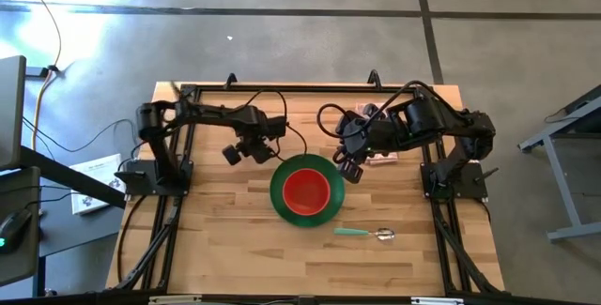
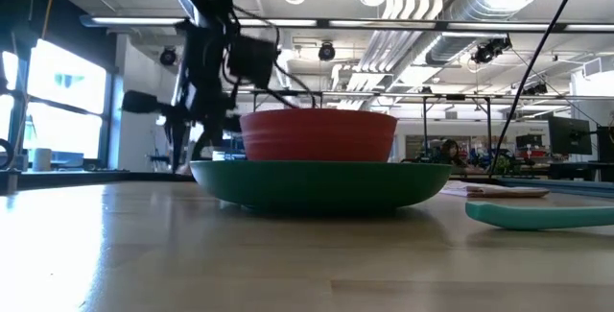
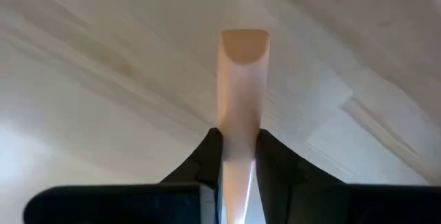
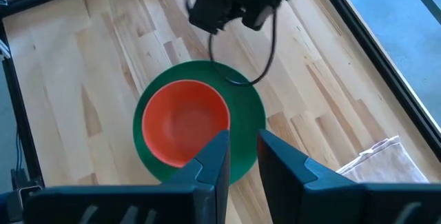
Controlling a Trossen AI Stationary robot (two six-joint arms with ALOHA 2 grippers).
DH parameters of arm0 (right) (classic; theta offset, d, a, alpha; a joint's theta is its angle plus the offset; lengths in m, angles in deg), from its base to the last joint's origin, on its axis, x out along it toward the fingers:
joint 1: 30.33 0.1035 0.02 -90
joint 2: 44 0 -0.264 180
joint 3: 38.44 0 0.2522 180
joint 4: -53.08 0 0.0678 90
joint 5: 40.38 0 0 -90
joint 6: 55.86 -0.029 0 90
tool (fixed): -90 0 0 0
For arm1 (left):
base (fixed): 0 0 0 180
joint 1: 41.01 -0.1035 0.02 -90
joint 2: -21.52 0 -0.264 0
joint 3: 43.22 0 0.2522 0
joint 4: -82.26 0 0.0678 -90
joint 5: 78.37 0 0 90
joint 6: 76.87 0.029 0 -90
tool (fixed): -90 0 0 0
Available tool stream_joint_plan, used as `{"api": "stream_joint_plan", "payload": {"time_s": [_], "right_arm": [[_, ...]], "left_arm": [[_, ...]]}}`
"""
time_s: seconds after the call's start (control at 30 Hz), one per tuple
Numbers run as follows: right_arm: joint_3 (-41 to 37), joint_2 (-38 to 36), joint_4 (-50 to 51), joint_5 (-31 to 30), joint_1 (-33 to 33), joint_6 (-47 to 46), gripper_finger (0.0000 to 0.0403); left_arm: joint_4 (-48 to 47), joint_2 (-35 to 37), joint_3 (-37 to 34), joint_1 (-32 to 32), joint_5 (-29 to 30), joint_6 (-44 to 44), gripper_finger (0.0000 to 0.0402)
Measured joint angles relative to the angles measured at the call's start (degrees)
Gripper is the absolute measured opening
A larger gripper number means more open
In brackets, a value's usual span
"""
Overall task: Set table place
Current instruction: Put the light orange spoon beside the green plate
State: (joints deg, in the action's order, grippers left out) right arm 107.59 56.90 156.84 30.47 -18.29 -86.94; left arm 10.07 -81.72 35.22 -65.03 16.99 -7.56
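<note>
A red bowl (image 1: 306, 191) stands in a green plate (image 1: 282, 206) at the middle of the wooden table (image 1: 216, 249); both also show in the right wrist view (image 4: 185, 120). A teal-handled spoon (image 1: 364, 234) lies on the table near the plate's right. My left gripper (image 1: 246, 151) hovers just left of and behind the plate, shut on a pale peach flat utensil handle (image 3: 242, 79). My right gripper (image 1: 349, 167) hangs over the plate's far right rim, its fingers (image 4: 242, 141) a narrow gap apart and empty. My left gripper pinches the peach handle (image 3: 241, 131) between its two fingers, on its two flat sides. The handle runs along the fingers and sticks out past their tips, its squared free end (image 3: 244, 41) clear above the table. The utensil's other end is hidden behind the gripper.
A pale cloth (image 4: 375, 162) lies on the table behind the plate's right, under my right arm (image 1: 380, 155). Black rails (image 1: 169, 239) run along the table's left and right sides. Bare wood lies in front of and left of the plate.
</note>
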Motion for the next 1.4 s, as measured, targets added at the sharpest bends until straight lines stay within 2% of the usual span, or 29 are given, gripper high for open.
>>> {"api": "stream_joint_plan", "payload": {"time_s": [0.27,0.6,0.77,0.9,1.0,1.4], "right_arm": [[0.00,0.02,0.01,-1.79,-0.03,1.52,0.0067],[0.00,0.02,-0.04,-1.91,-0.03,1.54,0.0067],[0.00,0.02,-0.82,-1.91,-0.03,1.54,0.0067],[0.00,0.02,-1.56,-1.91,-0.03,1.67,0.0067],[0.00,0.02,-2.00,-2.16,-0.05,2.00,0.0067],[0.00,0.02,-4.09,-2.48,-0.16,1.37,0.0067]], "left_arm": [[-5.81,6.03,-0.06,12.65,2.01,-2.80,0.0041],[-10.06,10.03,-0.06,28.20,4.68,-13.21,0.0041],[-9.46,10.40,-1.03,35.79,4.23,-15.37,0.0041],[-3.85,10.39,-5.13,40.81,3.38,-15.68,0.0041],[-1.84,10.38,-7.51,43.27,5.87,-15.65,0.0041],[11.07,10.38,-9.37,43.49,5.59,-4.52,0.0041]]}}
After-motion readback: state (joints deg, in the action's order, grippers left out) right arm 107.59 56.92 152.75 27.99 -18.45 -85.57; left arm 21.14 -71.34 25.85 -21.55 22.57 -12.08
